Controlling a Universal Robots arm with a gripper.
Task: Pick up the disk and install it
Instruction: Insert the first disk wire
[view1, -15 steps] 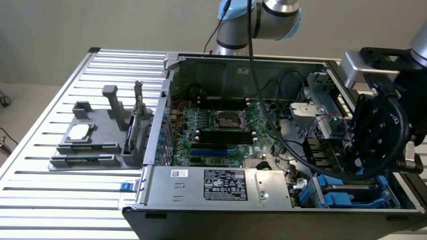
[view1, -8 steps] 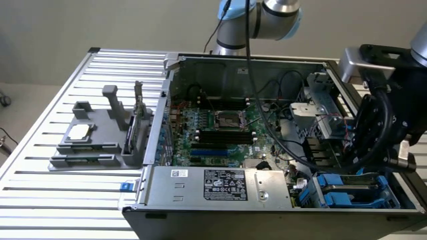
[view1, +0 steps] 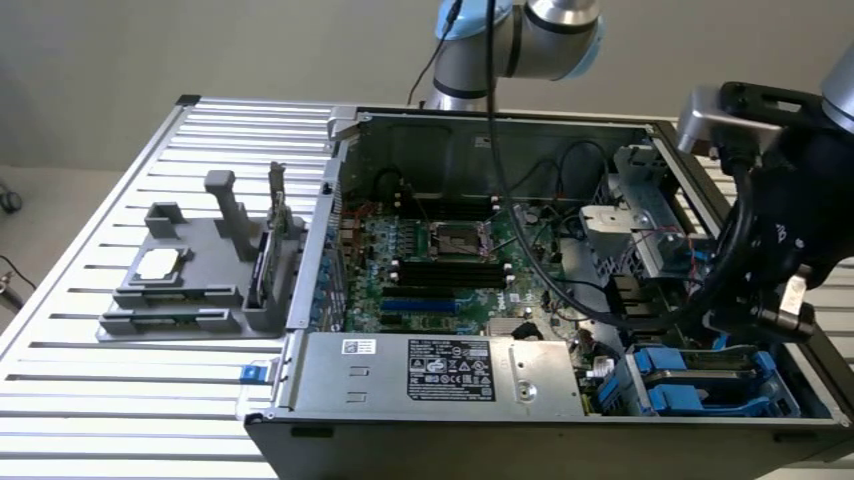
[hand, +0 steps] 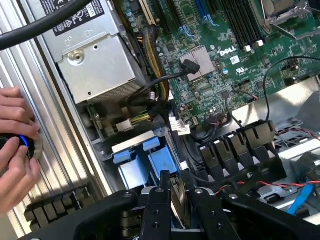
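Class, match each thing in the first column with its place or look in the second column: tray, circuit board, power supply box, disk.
Things:
1. tray
2. circuit board
3. power supply box
4. disk

Place or look:
a. green, on the floor of the open computer case
b. held on edge in the end effector
c. grey, on the slatted table beside the computer case
d. silver, with a dark printed label

Pairs: 1-c, 2-a, 3-d, 4-b
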